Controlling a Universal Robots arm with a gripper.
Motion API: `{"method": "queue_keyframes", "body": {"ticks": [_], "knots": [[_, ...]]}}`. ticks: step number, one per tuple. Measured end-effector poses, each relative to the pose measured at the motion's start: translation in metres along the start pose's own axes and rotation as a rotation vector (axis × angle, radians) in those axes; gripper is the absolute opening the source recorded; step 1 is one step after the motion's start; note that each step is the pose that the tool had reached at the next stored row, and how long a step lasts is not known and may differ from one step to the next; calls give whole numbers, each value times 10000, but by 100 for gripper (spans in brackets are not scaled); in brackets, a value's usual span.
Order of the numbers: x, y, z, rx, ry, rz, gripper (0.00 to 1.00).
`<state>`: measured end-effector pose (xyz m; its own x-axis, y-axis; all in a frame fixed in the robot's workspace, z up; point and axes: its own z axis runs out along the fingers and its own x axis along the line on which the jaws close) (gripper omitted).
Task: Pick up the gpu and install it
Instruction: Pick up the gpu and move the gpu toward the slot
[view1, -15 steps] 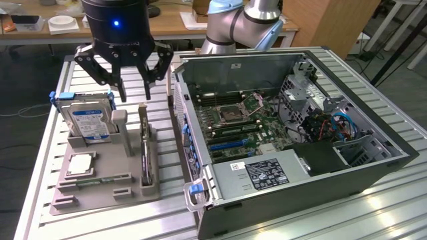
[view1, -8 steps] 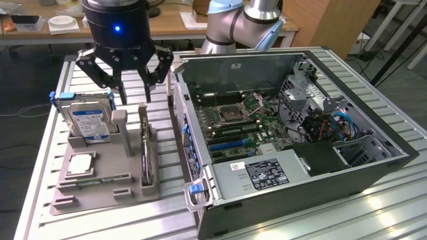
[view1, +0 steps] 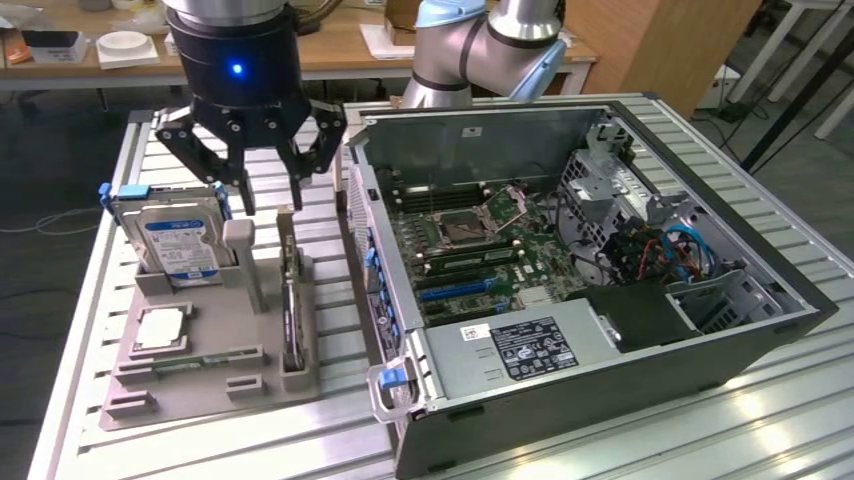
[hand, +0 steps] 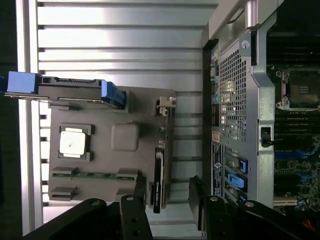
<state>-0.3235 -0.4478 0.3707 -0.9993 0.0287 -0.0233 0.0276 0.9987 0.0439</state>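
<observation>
Hovering tool: the gripper (view1: 272, 200) hangs over the gray holder (view1: 200, 395) on the slatted table (view1: 641, 445). Its black fingers are spread wide with nothing between them.
Task's thing: the gpu (view1: 291, 320) is a thin black card standing on edge in a slot. The slot runs along the side of the holder nearest the computer case (view1: 747, 350).
Tool and card: in the wrist view the gripper (hand: 167, 197) has a finger on each side of the gpu (hand: 158, 182). From the exterior view the fingertips look to be above the card and apart from it.
Other parts in the holder: a hard drive (view1: 180, 245) with a blue-and-white label stands upright. A square processor chip (view1: 158, 330) lies flat, and a narrow memory strip (view1: 200, 360) lies beside it.
Case: it lies open just beside the holder, on the exterior view's right, with the motherboard (view1: 467, 250) bare. Its blue slots (view1: 454, 292) look unfilled.
Done: as far as can be judged, the tool is lined up over the card and no more.
Left: both the pick-up and the install, since the card is not gripped and sits in its holder slot.
</observation>
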Motion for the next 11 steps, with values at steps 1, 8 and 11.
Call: {"method": "queue_keyframes", "body": {"ticks": [1, 8, 11], "knots": [[0, -1, 12, 0, 0, 0, 47], [3, -5, 113, 1, 0, -1, 47], [4, -7, 155, 1, -1, -1, 47]]}}
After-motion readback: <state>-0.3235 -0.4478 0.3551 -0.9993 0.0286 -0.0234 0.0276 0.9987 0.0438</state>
